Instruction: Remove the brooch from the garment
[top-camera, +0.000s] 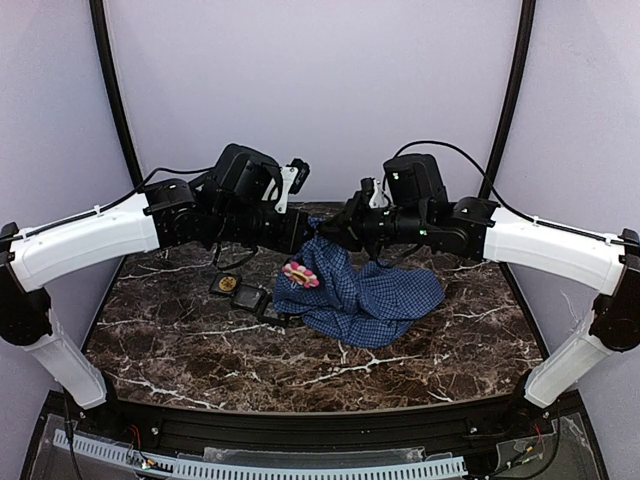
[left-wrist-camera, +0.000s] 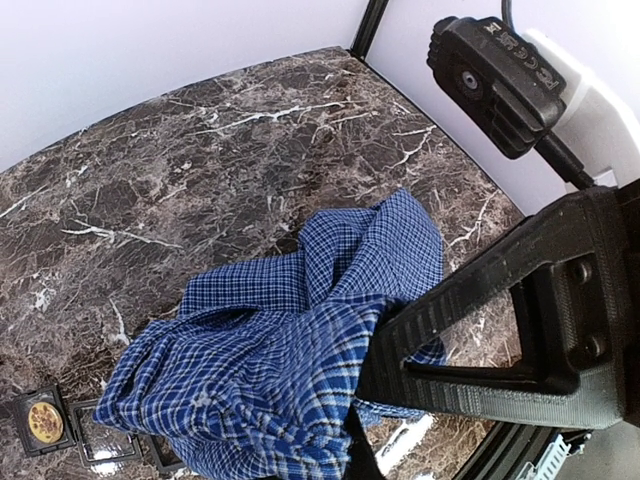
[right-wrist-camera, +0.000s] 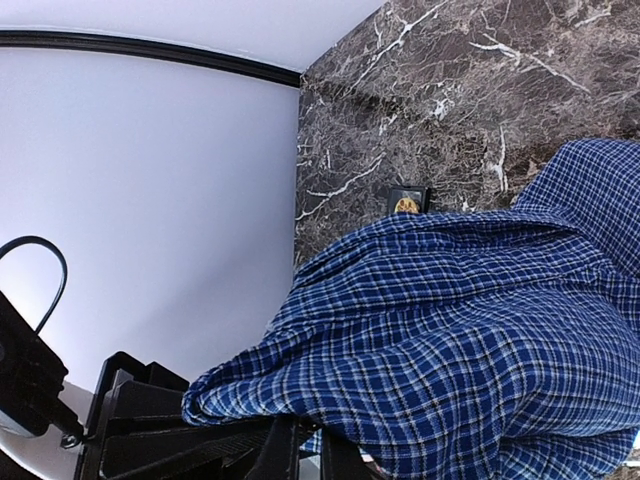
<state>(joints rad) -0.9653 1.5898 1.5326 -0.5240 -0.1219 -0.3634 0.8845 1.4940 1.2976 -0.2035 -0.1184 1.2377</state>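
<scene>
The garment (top-camera: 372, 296), a blue check shirt, lies crumpled mid-table with its left top corner lifted. The brooch (top-camera: 300, 274), pink with yellow, sits on the cloth's raised left edge; neither wrist view shows it. My left gripper (top-camera: 306, 236) comes in from the left and is shut on a fold of the garment (left-wrist-camera: 280, 340), seen at the left gripper (left-wrist-camera: 368, 398) in its wrist view. My right gripper (top-camera: 337, 234) meets it from the right, shut on the cloth too. In the right wrist view the garment (right-wrist-camera: 470, 330) drapes over the right gripper (right-wrist-camera: 315, 445).
A black tray (top-camera: 248, 294) lies left of the shirt, with a round gold piece (top-camera: 227, 284) in its far slot. The tray (left-wrist-camera: 95, 445) and the tray (right-wrist-camera: 407, 198) also show past the cloth in the wrist views. The right arm's wrist (left-wrist-camera: 500, 70) hangs close.
</scene>
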